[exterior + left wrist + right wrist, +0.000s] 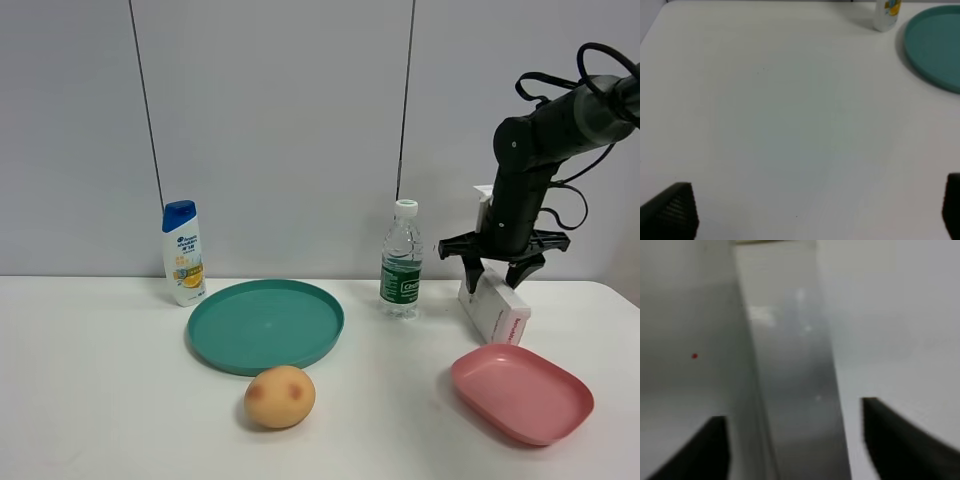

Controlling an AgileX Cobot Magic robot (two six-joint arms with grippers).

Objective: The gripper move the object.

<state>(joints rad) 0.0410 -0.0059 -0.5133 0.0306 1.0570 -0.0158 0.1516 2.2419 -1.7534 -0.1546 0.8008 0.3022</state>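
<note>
Looking from high, the right gripper (500,272) hangs slightly open astride the far end of the object (497,310), which lies on the table (100,400) just behind the pink tray (520,395), not in it. A peach-coloured fruit (280,397) sits before the teal plate (265,325), outside it. Left wrist: the left gripper (815,207) gapes wide over the table, holding nothing. Right wrist: the blurred object stands between parted fingers (900,440); contact unclear.

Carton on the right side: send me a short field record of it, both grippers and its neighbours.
carton: on table, behind pink tray
right gripper: open, straddling carton, contact unclear
left gripper: open, above table
nearest neighbour: pink tray, in front of carton in exterior view
</note>
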